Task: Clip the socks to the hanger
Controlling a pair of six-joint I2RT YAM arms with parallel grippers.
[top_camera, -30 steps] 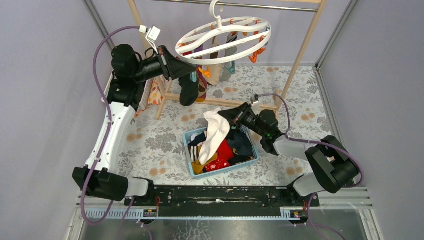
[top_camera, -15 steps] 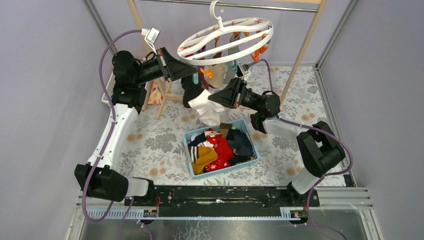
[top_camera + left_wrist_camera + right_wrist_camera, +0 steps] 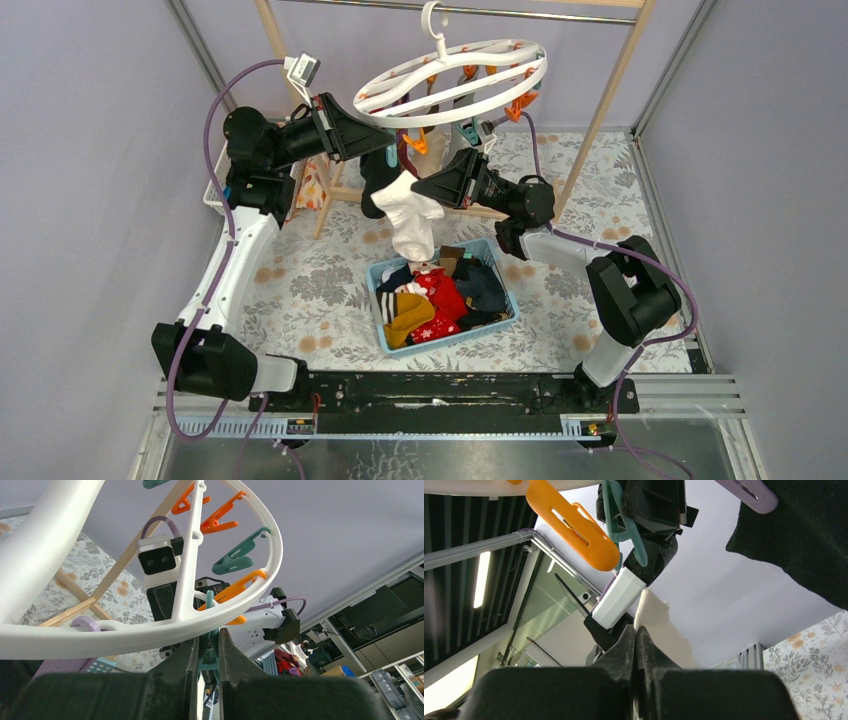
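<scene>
Top view: R gripper (image 3: 420, 188) clamps white sock (image 3: 410, 218); L wrist view shows L gripper (image 3: 209, 639) pinching teal clip (image 3: 206, 659).

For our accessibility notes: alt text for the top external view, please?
Right claw holds a white sock up beneath the round white hanger, where the left claw grips a teal clip; a blue basket of socks sits below.

Left arm stands up from the table's near-left corner, forearm about level and pointing right, left gripper (image 3: 392, 148) with jaws narrowed onto a teal clip (image 3: 208, 661). Right arm extends from the near-right corner toward mid-table, wrist raised, right gripper (image 3: 418, 188) clamped tight on a white sock (image 3: 410, 215).
</scene>
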